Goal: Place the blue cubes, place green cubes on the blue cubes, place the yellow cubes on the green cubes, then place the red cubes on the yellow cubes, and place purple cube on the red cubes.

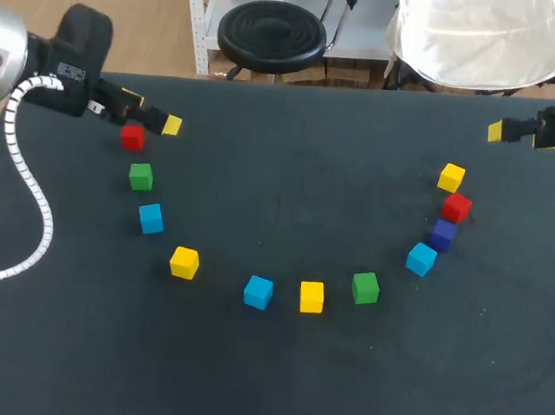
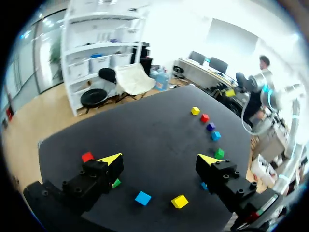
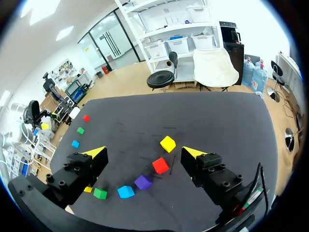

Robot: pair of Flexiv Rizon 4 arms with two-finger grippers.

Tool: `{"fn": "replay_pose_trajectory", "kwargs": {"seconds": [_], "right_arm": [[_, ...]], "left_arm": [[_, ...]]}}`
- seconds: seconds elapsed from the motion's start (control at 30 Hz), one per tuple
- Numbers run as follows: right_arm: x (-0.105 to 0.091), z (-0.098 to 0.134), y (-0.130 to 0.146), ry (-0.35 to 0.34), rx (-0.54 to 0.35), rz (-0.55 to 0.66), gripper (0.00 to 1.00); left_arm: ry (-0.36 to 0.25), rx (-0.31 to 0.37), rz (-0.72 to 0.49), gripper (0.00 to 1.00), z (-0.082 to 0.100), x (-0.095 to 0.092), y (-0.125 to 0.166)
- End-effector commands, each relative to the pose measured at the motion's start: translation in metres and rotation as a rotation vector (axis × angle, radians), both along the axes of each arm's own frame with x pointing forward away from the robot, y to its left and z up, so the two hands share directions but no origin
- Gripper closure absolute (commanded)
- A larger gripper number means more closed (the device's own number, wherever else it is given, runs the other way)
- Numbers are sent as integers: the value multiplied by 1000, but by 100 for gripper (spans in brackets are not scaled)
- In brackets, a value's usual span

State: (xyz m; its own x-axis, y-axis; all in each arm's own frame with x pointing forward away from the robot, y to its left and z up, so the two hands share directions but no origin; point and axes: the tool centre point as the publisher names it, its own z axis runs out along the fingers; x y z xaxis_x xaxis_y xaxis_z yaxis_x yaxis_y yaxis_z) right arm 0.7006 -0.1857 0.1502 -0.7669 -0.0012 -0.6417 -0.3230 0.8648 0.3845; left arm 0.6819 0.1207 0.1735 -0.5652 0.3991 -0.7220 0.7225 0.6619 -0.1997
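Cubes lie in an arc on the dark table [image 1: 283,381]. From the left they are red [image 1: 132,137], green [image 1: 141,176], blue [image 1: 151,218], yellow [image 1: 184,262], blue [image 1: 258,292], yellow [image 1: 312,296], green [image 1: 365,288], blue [image 1: 422,258], purple [image 1: 443,234], red [image 1: 456,207] and yellow [image 1: 451,177]. My left gripper [image 1: 155,116] hovers open just behind the left red cube [image 2: 87,156], holding nothing. My right gripper [image 1: 519,132] stands open at the far right, above and behind the right yellow cube [image 3: 167,143], also empty.
Every cube sits singly on the cloth, none stacked. Bare table stretches across the middle [image 1: 297,199] inside the arc, and along the front. The table's back edge [image 1: 344,90] runs close behind both grippers.
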Motion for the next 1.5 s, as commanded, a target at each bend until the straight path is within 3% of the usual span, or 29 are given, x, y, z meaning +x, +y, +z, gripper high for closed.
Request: {"fn": "replay_pose_trajectory", "kwargs": {"seconds": [0.03, 0.13, 0.57, 0.63, 0.7, 0.87, 1.2, 1.33, 1.5], "right_arm": [[-1, 0, 1, 0, -2, -3, 0], [-1, 0, 1, 0, -2, -3, 0], [-1, 0, 1, 0, -2, -3, 0], [-1, 0, 1, 0, -2, -3, 0], [-1, 0, 1, 0, -2, -3, 0], [-1, 0, 1, 0, -2, -3, 0], [-1, 0, 1, 0, -2, -3, 0], [-1, 0, 1, 0, -2, -3, 0], [-1, 0, 1, 0, -2, -3, 0]], "left_arm": [[-19, -116, -467, 0, 1, -3, 6], [-25, -20, -345, 0, 0, 0, 10], [-25, -20, -345, 0, 0, 0, 10], [-139, -30, -515, 0, 3, -6, -6], [-194, -40, -699, 0, 5, -12, -26], [-182, -1, -1047, 0, -4, -12, -66], [-167, 23, -1200, 0, -30, 11, -102], [-131, 58, -1175, 0, -38, 24, -99], [-79, 128, -1033, 0, -46, 39, -79]]}}
